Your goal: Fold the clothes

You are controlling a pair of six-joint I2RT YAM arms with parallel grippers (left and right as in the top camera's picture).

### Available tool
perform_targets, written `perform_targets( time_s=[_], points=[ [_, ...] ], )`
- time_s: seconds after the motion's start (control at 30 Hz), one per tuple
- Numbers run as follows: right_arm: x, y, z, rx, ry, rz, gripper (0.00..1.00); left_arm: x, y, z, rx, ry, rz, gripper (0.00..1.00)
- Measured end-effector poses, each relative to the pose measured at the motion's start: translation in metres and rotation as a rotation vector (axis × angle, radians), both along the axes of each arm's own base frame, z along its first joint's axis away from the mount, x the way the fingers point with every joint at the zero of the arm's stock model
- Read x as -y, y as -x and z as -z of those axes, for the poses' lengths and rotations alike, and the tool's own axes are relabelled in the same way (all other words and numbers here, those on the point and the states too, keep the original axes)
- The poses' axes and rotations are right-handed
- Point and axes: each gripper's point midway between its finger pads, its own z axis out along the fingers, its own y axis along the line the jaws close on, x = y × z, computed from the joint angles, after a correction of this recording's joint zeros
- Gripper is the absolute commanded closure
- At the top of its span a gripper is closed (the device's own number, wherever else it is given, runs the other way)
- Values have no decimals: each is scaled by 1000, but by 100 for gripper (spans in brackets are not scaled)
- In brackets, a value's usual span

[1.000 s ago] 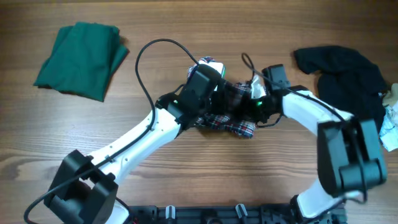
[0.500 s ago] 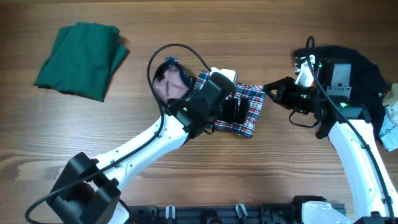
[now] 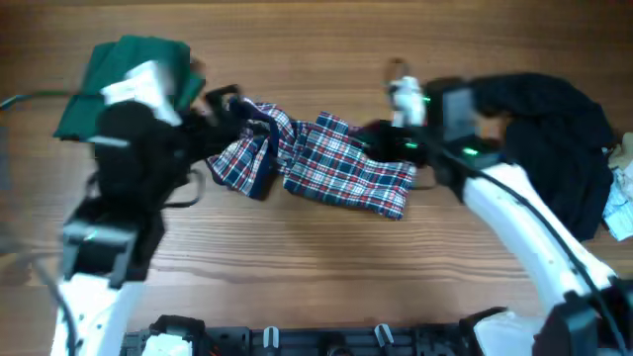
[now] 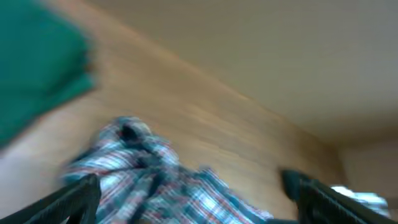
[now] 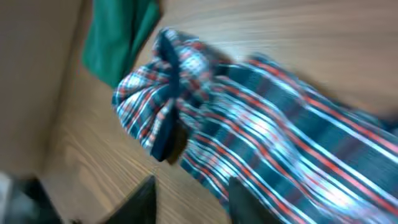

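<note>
A plaid garment (image 3: 326, 168) lies stretched across the middle of the table, its left end bunched. My left gripper (image 3: 223, 104) hovers at that bunched end. In the left wrist view it (image 4: 193, 199) stands wide open, with the plaid cloth (image 4: 143, 180) beyond its fingers. My right gripper (image 3: 371, 138) is at the plaid's far right edge. The right wrist view shows this gripper (image 5: 193, 205) partly open over bare wood, the plaid (image 5: 267, 124) beside its right finger. All views are motion-blurred.
A folded green cloth (image 3: 119, 84) lies at the back left, partly under my left arm, and shows in the left wrist view (image 4: 37, 74) too. A black garment (image 3: 554, 129) is heaped at the back right, with pale fabric (image 3: 621, 188) at the right edge.
My left arm swung from the middle to the left and its gripper opened. The plaid now lies spread out leftward. My right gripper returned to the plaid's right end and is opening.
</note>
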Motion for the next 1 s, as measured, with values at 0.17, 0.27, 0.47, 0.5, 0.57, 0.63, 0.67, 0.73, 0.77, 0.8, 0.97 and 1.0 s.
perform_targets(
  time_s=[0.17,0.27,0.47,0.5,0.57,0.63,0.67,0.73,0.77,0.8,0.97,1.0],
  points=[
    [-114,7,4,213,175,-290,33,-84,18,34,-168,-3,-265,0],
    [-158,6,38,254,264,-359,16,-113,24,38,-192,6,-360,0],
    [-211,-20,58,453,312,-399,0,-181,54,44,-230,36,-603,0],
    [-216,-18,57,474,312,-407,1,-195,63,45,-239,43,-659,0],
    [-228,-15,59,512,316,-428,1,-210,73,48,-253,60,-718,0],
    [-238,-1,86,516,372,-475,0,-223,81,49,-254,77,-768,0],
    [-241,3,97,520,403,-486,1,-224,82,49,-254,82,-773,0],
    [-245,10,115,525,454,-494,17,-224,83,50,-258,85,-773,0],
    [-244,10,121,524,472,-493,29,-223,83,50,-260,86,-771,0],
    [-242,8,124,521,483,-480,42,-223,83,50,-260,86,-771,0],
    [-224,-7,125,498,572,-366,96,-223,84,51,-265,87,-771,0],
    [-219,-10,123,476,594,-348,96,-223,84,51,-266,88,-771,0]
  ],
)
